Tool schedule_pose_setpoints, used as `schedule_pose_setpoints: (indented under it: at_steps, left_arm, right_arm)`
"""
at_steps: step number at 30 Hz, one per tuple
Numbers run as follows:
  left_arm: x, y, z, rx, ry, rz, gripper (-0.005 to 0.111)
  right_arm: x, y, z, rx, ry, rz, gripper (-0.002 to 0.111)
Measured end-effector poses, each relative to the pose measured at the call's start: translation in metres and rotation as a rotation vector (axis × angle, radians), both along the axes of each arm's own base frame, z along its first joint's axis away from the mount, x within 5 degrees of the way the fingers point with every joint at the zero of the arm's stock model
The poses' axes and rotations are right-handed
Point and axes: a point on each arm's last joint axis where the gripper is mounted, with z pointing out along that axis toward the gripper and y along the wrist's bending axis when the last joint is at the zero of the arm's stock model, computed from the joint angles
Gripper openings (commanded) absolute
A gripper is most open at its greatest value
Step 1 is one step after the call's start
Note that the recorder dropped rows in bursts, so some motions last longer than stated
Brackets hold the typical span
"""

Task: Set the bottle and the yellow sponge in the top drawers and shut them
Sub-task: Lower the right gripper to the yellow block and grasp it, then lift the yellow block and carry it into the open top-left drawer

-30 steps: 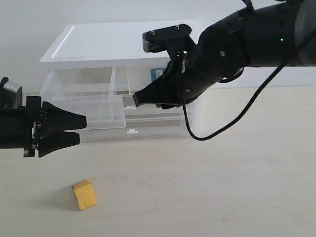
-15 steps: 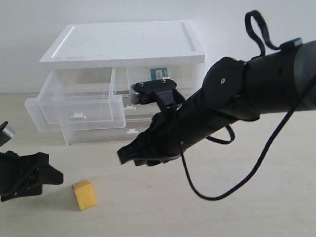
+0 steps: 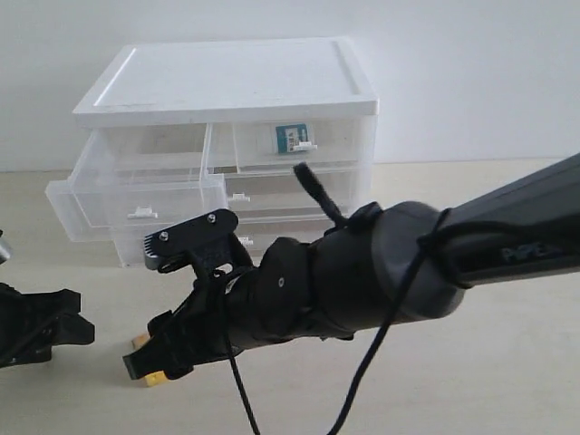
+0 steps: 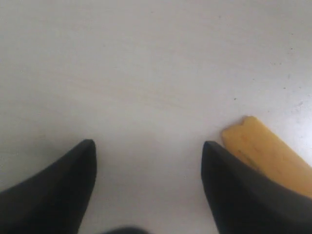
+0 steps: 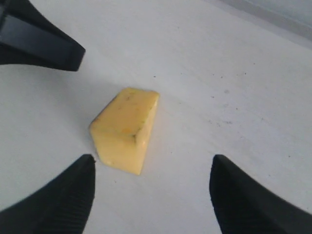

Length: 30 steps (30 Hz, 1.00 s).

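Yellow sponge (image 5: 124, 131) lies on the bare table (image 3: 507, 381), toward its near-left corner as the exterior view has it, in front of the drawer unit and well apart from it. My right claw (image 5: 152, 163) hangs just over it, released, jaws spread wide with nothing between them. The sponge sits slightly ahead of the tips and nearer one finger than the other. My left claw (image 4: 147, 146) is low over the table just beside the sponge, also spread and empty.

I judge the sponge to be light and soft, so it should give under the pads, and its dull surface should not slip. It is a wedge, so I would close across its two flat, parallel sides rather than the slanted face, gently enough not to crush it.

The bottle (image 3: 292, 138) shows through the top right drawer (image 3: 299, 145), which looks shut. The top left drawer (image 3: 136, 195) stands pulled out.
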Motion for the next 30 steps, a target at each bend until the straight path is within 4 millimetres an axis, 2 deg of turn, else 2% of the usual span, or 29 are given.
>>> schedule_pose_setpoints:
  at_steps: [4, 12, 15, 23, 30]
  left_arm:
    - [-0.001, 0.000, 0.005, 0.004, -0.019, -0.002, 0.060]
    - [-0.004, -0.005, 0.045, -0.013, -0.161, -0.047, 0.060]
    - [-0.010, -0.005, 0.053, -0.006, -0.189, -0.052, 0.060]
    - [-0.027, -0.006, 0.066, 0.015, -0.236, -0.048, 0.060]
    - [-0.032, -0.006, 0.071, 0.026, -0.258, -0.042, 0.060]
  right_arm:
    - [0.005, 0.008, -0.015, -0.013, 0.015, -0.009, 0.059]
    - [0.000, 0.020, -0.008, 0.015, -0.002, 0.009, 0.059]
    - [-0.001, 0.022, -0.007, 0.028, -0.022, 0.002, 0.059]
    - [0.004, 0.027, -0.025, 0.012, -0.015, -0.020, 0.059]
    - [-0.001, 0.043, -0.028, 0.021, -0.005, 0.009, 0.059]
